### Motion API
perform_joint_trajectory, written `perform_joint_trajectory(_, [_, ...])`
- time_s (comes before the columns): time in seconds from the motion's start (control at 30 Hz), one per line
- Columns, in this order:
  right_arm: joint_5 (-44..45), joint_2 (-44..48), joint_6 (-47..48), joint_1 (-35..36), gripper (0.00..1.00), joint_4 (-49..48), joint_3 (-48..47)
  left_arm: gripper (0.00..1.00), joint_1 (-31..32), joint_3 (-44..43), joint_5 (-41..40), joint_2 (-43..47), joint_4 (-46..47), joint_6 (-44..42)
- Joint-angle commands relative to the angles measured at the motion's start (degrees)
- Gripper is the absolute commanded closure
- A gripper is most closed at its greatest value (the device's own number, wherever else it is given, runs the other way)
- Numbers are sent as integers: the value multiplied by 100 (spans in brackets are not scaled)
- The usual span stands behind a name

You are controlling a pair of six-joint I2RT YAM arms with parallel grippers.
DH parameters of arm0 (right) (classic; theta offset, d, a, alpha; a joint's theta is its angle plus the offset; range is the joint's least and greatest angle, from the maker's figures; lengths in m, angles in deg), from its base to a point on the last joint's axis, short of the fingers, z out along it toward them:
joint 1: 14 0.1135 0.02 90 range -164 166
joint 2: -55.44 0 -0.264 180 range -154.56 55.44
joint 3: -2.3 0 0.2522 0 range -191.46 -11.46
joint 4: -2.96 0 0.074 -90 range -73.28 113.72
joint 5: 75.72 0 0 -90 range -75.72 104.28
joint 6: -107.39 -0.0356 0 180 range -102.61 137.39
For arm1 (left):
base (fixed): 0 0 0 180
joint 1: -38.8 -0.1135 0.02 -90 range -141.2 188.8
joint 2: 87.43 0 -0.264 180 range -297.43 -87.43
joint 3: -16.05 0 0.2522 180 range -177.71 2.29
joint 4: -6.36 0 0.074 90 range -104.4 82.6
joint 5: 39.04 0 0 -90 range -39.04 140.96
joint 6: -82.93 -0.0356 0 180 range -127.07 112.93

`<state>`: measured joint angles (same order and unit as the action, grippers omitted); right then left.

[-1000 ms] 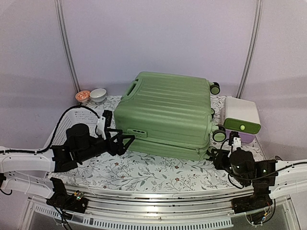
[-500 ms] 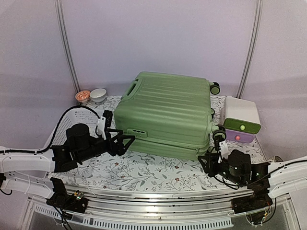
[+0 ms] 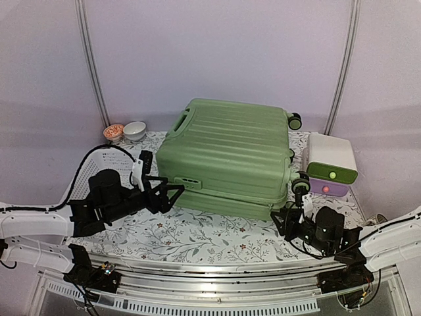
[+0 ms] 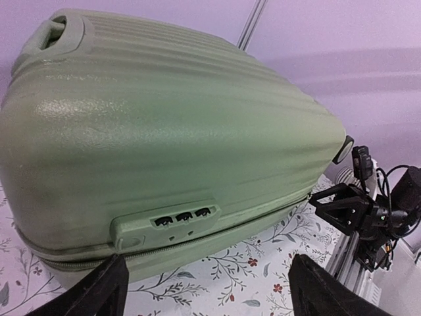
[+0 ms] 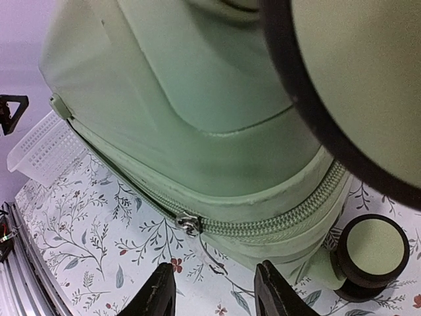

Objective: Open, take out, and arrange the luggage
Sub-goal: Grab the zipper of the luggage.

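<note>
Closed luggage [image 3: 227,158] lies at the middle of the surface [image 3: 217,240], long axis left to right; we hold the right jaws, parted and empty, just short of its zipper pull [image 5: 191,225] at its near right corner, with the left jaws wide open.

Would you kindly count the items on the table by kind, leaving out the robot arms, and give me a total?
Large light-green ribbed hard-shell suitcase: 1
Small white, green and purple box: 1
White perforated plastic basket: 1
Small round bowls: 2, a white bowl and a bowl with pinkish contents
Total: 5
</note>
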<state>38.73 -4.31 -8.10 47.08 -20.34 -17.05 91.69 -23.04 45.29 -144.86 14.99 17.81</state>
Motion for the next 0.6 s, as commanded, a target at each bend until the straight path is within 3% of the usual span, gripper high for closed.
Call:
perform_joint_trajectory(0.0, [-365, -101, 9, -179, 58, -575, 71, 13, 74, 60, -47, 67, 40, -43])
perform_joint_trajectory(0.57, [-491, -1289, -30, -287, 65, -1741, 20, 13, 69, 5, -132, 57, -42, -111])
